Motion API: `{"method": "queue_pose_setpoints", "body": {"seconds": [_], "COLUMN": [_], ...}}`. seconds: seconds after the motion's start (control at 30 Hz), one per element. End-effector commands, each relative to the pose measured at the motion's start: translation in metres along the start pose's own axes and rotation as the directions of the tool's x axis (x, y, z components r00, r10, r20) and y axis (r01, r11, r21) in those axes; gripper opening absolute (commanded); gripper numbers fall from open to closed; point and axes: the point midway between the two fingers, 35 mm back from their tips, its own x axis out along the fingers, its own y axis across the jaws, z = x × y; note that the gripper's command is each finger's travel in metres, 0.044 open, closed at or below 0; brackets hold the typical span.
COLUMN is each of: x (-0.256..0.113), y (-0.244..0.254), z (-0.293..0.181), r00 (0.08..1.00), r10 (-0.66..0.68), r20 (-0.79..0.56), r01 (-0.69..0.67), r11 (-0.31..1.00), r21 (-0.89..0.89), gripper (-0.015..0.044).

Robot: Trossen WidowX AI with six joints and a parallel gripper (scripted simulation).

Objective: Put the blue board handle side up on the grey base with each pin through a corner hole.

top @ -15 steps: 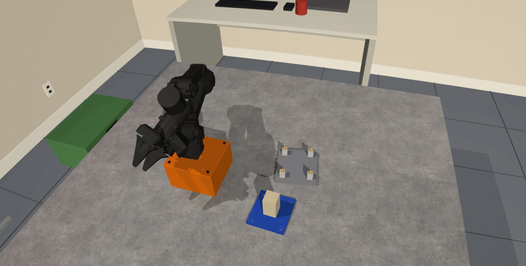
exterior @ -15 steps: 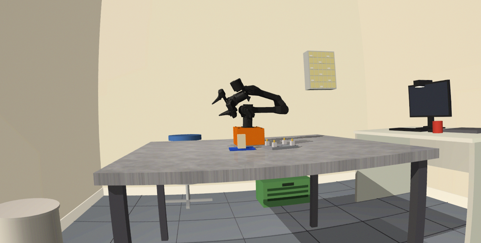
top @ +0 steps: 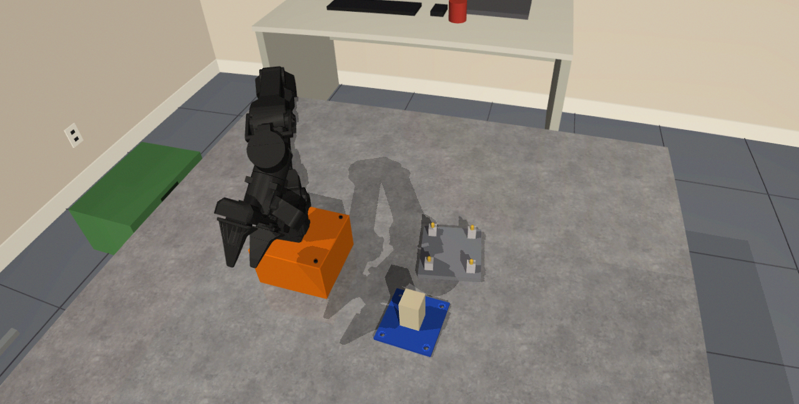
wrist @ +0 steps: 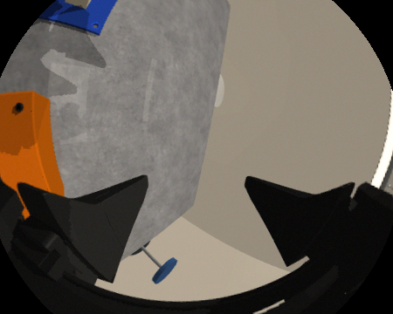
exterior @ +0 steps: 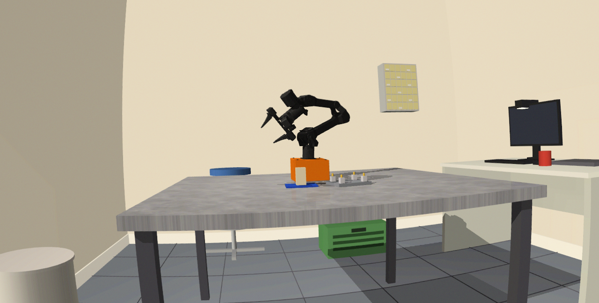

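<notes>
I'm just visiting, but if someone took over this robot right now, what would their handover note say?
End effector: wide open, nothing in it, raised near the orange block under the arm.
Blue board: on the table, handle up, beside the grey base.
Grey base: its four pins stand uncovered.
Done: no part of the placing.
Left: grip the handle, line up holes and pins, lower the board flat, let go, move away.
</notes>
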Motion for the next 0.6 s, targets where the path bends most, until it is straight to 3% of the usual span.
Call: {"method": "queue_pose_setpoints", "body": {"seconds": [0.0, 0.3, 0.57], "x": [-0.002, -0.011, -0.027], "y": [-0.007, -0.009, 0.020], "z": [0.029, 0.119, 0.205], "r00": [0.990, 0.884, 0.738], "r10": [0.102, 0.393, 0.629], "r20": [0.099, 0.252, 0.243], "r01": [-0.105, -0.418, -0.658], "r11": [0.994, 0.907, 0.750], "r21": [0.029, 0.053, 0.059], "gripper": [0.0440, 0.0440, 0.0440]}}
